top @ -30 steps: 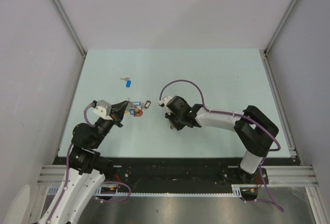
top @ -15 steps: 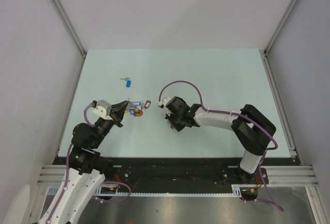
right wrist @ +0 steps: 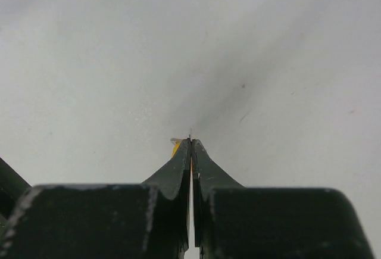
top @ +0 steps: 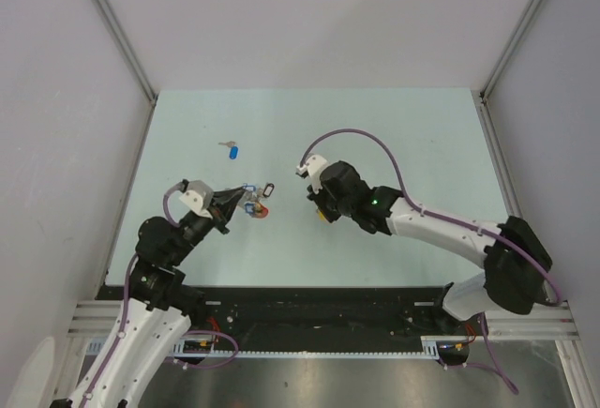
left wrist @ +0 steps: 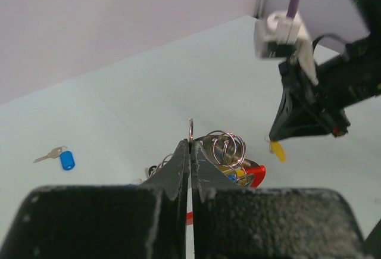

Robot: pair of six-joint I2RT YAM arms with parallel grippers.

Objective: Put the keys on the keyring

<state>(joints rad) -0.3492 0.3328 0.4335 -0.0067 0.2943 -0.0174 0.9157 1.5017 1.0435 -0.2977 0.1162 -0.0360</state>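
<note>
With left hand (left wrist: 190, 146) pinched on a wire loop of the keyring (left wrist: 229, 147) near the bench (top: 375, 127) centre, right hand (right wrist: 190, 144) clamped on the yellow-tagged key (left wrist: 277, 150) — square the key's hole to the loop end — ease in slowly

Red keyring (left wrist: 256, 174), yellow-tagged key (left wrist: 277, 150)

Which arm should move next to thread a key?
Right. The right gripper is shut on the yellow-tagged key near the keyring; the left gripper is shut on the keyring's metal loop, so it likely should hold it steady.
</note>
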